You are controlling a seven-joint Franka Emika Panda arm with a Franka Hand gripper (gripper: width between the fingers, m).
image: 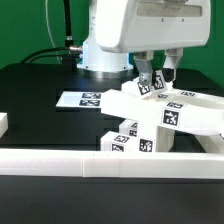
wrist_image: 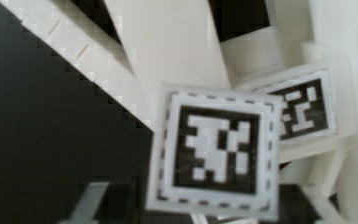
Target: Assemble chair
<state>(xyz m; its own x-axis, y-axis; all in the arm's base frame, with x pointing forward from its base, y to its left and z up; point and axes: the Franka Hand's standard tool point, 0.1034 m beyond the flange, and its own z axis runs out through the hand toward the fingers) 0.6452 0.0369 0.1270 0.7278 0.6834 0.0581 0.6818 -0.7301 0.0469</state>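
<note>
I read the exterior view from a low station outside the white border wall (image: 100, 160). It faces across the black table (image: 35, 85) toward the arm's base (image: 105, 50), at middle range. The wrist view looks along the gripper (image: 152, 82) at very close range, and one tagged chair part (wrist_image: 217, 150) fills the lower middle of its picture. Both views share that part and the neighbouring chair parts (image: 195, 118).

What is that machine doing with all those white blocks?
A robot arm is building a chair. Its claw is shut on a tagged white chair part, right at the cluster of other chair parts on the black table, behind a low white wall. Nothing looks like a chair yet.
</note>
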